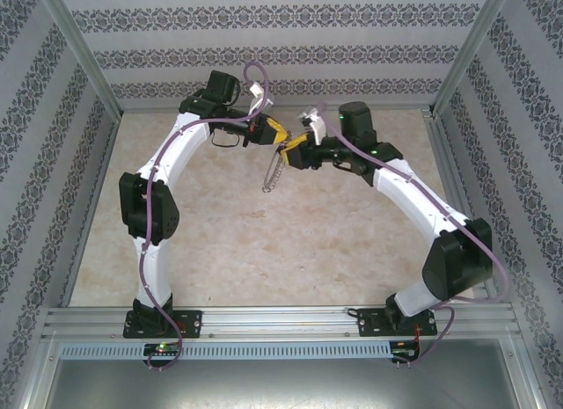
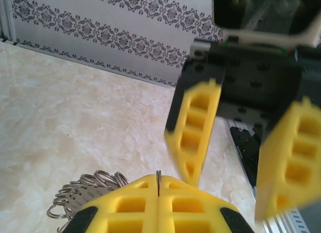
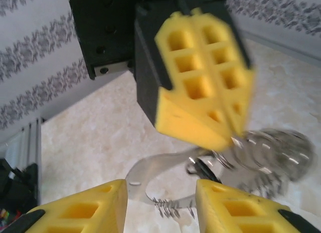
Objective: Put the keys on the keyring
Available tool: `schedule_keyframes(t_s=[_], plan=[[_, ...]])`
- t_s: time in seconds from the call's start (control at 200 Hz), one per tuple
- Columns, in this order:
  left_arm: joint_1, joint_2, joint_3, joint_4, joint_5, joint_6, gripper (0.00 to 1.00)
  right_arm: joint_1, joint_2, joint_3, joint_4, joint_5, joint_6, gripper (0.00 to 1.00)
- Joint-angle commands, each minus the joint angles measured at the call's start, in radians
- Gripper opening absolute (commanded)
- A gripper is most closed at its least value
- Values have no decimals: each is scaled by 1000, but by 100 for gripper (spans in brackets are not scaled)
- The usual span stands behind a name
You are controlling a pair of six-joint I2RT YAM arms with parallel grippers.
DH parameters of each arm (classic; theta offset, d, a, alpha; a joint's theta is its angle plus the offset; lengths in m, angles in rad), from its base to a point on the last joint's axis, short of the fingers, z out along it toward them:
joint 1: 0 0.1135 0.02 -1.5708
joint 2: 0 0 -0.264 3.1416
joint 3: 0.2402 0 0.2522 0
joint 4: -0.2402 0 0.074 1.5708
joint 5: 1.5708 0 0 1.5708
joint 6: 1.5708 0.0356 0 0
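Top view, upper centre: keyring dangles above the counter from the left fingers. Left wrist view, bottom centre: those fingers are pinched fully shut on its thin hoop, small loops bunched lower left. The right fingers stand parted, clamping nothing (hoop crosses their gap).

Bright, even light, with soft shadows on the counter. Wrist views: right pincer smeared at three o'clock, keyring blurred at four.
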Motion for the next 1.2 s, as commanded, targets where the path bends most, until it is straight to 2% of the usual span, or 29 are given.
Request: schedule_keyframes(t_s=[0.0,0.165,0.455,1.024,1.194], plan=[[-10,-55,-7,42,39,0,0,-68,-80,-55,128,-60,92,42],[-11,-61,-9,42,35,1,0,-91,-89,-149,239,-44,162,42],[-12,-69,-12,44,28,-3,0,-75,-43,-298,487,-101,258,43],[-10,-63,-17,87,28,-38,0,-19,95,-232,623,-131,324,44],[-10,-62,-17,91,28,-41,0,-11,108,-216,630,-140,330,40]])
